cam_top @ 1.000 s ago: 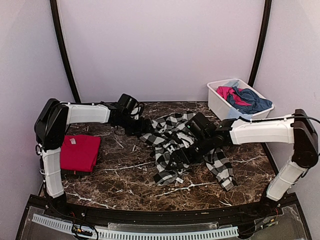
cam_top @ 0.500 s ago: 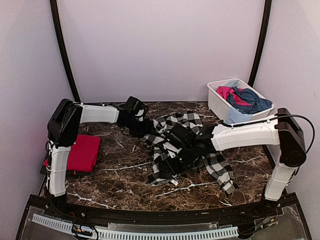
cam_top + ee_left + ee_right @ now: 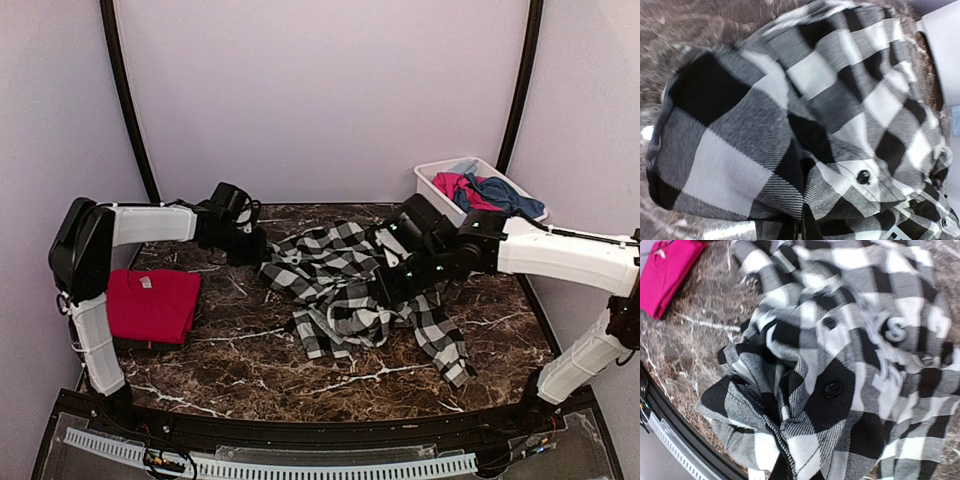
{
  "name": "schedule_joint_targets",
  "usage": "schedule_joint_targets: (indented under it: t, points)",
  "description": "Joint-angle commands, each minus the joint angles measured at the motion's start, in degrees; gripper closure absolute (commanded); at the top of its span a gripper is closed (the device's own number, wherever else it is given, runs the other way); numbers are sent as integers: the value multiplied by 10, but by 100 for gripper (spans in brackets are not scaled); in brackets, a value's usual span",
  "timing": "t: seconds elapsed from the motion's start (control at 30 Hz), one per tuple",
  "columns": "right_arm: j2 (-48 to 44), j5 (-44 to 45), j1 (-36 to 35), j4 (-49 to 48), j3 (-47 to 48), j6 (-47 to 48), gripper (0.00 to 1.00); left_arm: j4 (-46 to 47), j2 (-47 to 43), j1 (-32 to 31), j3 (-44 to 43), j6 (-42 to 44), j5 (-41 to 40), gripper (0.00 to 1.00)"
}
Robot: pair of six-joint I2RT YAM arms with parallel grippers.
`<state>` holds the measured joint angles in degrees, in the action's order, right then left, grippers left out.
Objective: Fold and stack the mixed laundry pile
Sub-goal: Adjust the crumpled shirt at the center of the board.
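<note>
While the checked shirt (image 3: 330,272) sprawls at the desk's (image 3: 240,345) centre, the left gripper (image 3: 257,257) clenches its left edge; the right gripper (image 3: 380,294) clenches its middle.

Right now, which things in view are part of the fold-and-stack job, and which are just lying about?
Job:
checked shirt, with left gripper and right gripper both shut on it
folded red tee
pink piece and blue piece, lying in the white tub

Not the job:
white tub itself
marble table
</note>
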<state>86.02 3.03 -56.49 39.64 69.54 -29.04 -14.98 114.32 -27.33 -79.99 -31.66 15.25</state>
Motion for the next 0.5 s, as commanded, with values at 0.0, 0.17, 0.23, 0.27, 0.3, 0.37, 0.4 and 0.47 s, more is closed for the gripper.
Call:
schedule_joint_targets:
  t: [0.0, 0.17, 0.23, 0.27, 0.3, 0.37, 0.4, 0.47]
  points:
    - [-85, 18, 58, 28, 20, 49, 100, 5, -190, 2, 47, 22, -2, 100]
    - [-173, -43, 125, 30, 18, 121, 100, -52, -343, 2, 102, 19, 0, 100]
    - [-192, -87, 186, 8, -3, 146, 100, -82, -382, 2, 114, 14, -11, 100]
    - [-193, -106, 220, -6, -14, 153, 100, -103, -398, 2, 116, 14, -14, 100]
    - [-187, -128, 253, -22, -25, 158, 100, -112, -402, 2, 118, 14, -21, 100]
    - [-155, -160, 299, -53, -35, 165, 100, -124, -406, 2, 121, 11, -22, 100]
    - [-131, -162, 310, -65, -32, 170, 100, -124, -398, 2, 119, 9, -24, 100]
    - [-82, -137, 318, -76, -13, 173, 98, -121, -374, 6, 112, 5, -42, 100]
